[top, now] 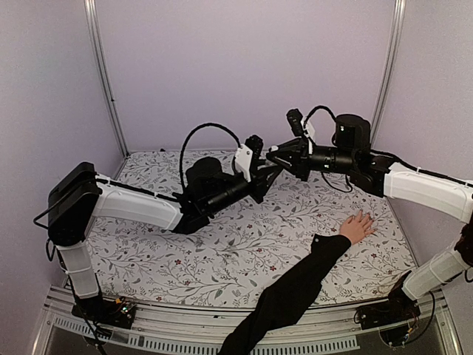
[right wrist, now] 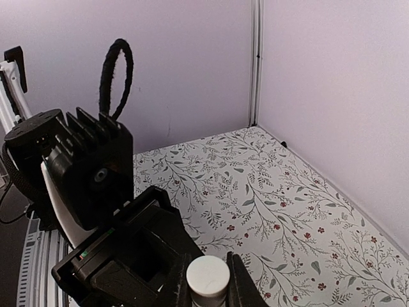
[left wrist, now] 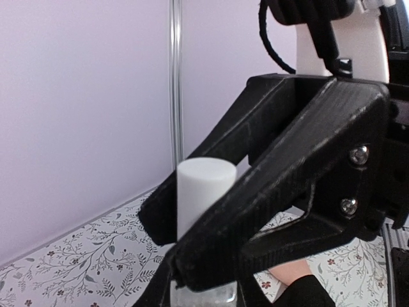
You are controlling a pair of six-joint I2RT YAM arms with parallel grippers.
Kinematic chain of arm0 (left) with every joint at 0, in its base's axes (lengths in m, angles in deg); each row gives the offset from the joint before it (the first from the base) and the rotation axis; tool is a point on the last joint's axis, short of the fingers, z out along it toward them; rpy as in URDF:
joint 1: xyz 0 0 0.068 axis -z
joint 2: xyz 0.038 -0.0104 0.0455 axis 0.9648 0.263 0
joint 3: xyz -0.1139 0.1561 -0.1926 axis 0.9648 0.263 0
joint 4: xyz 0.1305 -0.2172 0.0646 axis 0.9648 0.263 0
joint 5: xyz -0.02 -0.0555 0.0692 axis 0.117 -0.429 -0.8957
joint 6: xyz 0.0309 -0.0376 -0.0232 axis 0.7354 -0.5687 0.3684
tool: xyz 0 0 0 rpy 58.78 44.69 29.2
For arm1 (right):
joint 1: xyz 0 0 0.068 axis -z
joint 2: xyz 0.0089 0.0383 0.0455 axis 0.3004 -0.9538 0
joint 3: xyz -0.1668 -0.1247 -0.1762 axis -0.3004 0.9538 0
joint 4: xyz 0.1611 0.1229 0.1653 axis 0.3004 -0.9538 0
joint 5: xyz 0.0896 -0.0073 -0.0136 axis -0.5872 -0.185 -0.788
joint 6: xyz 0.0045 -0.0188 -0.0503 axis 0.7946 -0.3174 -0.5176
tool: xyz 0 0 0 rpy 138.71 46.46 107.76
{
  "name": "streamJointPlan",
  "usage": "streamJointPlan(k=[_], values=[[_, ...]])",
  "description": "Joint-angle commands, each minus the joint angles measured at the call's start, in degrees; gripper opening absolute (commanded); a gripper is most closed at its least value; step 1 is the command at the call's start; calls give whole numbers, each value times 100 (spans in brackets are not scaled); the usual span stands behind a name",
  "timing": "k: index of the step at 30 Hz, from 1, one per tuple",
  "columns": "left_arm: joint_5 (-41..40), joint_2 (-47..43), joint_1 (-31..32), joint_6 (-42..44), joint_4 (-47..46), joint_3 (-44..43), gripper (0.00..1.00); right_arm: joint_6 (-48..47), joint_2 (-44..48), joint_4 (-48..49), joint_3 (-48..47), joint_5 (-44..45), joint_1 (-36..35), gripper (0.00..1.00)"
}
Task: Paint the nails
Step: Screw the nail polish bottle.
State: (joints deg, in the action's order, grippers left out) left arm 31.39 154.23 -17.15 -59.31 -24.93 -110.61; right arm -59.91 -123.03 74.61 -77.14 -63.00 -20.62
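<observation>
Two arms and one human hand share a table (top: 222,255) covered in a floral cloth. At the near edge, right of centre, a black sleeve (top: 295,288) enters and runs far and rightward. It ends in a hand (top: 357,226) lying flat on the cloth with its fingers spread. The nails (top: 368,217) sit at the far tips of those fingers, too small in the top view to show any detail, and no claw touches them.

Farther back, near the table's middle, the two arms meet tip to tip above the cloth, well apart from the hand. The left claw (top: 272,171) reaches in from the left, its jaws drawn narrow and clamped on a small pale translucent bottle (left wrist: 211,295), which it holds clear of the cloth. The right claw (right wrist: 208,286) comes in from the right with its jaws also drawn in, pinching the bottle's white cylindrical cap (right wrist: 208,274) from both sides. The cap is seated on the bottle, and whether it is loosened cannot be told.

Beyond the claws, plain lilac walls (top: 244,66) close off the far side.
</observation>
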Motion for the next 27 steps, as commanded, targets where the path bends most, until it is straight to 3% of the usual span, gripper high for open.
streamJointPlan(k=[1,6,14,23,27], values=[[43,45,36,108,-59,-91,0,-70,2,44,-89,-367,-30,5],[-228,61,37,105,-12,-123,0,366,-163,335,-111,-1,-37,0],[-654,119,38,180,19,-215,0,859,-394,568,-93,1452,-252,0],[-652,179,32,414,-30,-184,0,897,-884,169,-495,3258,-855,0],[-641,175,35,452,-66,-137,0,813,-925,124,-535,3405,-938,0]])
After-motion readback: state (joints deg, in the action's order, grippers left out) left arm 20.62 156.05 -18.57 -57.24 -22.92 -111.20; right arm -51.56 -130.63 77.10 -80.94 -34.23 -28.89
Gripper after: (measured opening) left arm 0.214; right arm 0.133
